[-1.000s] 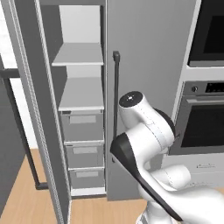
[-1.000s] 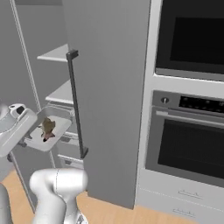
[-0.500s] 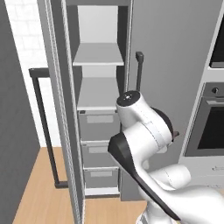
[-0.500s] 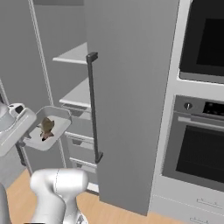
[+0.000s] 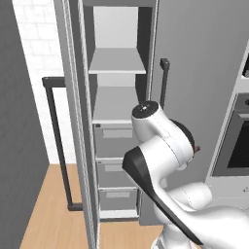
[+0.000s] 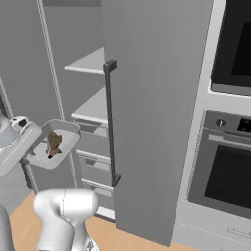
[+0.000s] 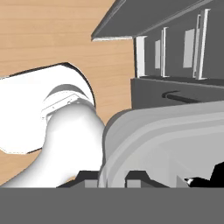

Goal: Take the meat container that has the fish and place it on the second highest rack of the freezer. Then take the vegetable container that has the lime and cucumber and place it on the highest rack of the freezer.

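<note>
Gripper [image 7: 111, 177] was clamped on the meat container's [image 6: 53, 145] rim, fish [image 6: 52, 142] inside, held out before the freezer [image 6: 93, 98]; any tilt approaching the second highest rack [image 5: 115, 105] could spill the fish

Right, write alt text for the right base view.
The gripper holds a pale tray with a small brown fish level in front of the open freezer, left of its long dark handle. Two pale shelves and grey drawers sit inside; a black oven stands right.
</note>
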